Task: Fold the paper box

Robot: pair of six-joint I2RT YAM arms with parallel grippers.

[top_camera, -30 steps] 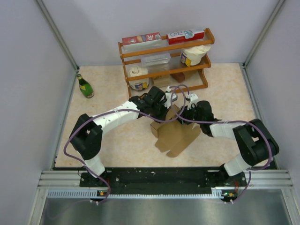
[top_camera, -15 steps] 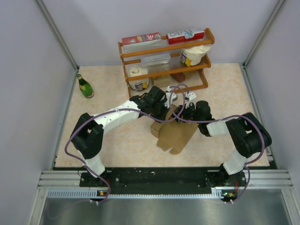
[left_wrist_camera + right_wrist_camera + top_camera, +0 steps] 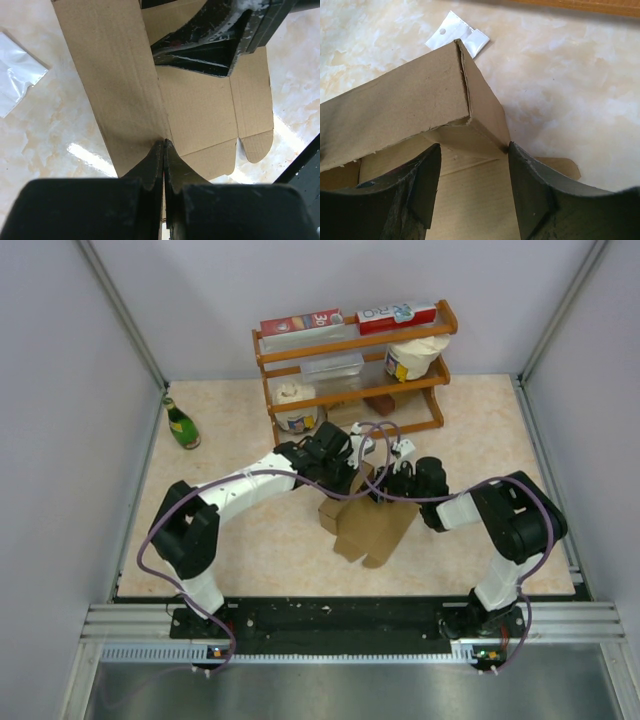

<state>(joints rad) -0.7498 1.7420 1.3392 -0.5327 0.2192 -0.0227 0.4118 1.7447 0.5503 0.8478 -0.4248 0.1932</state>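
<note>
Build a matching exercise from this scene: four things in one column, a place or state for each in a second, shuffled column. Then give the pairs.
1. paper box
2. green bottle
3. left gripper
4. right gripper

A. jaws open, astride a folded corner
B. standing alone at far left
C. jaws shut on a brown panel
D. partly folded, one panel raised

Pairs: 1-D, 2-B, 3-C, 4-A
</note>
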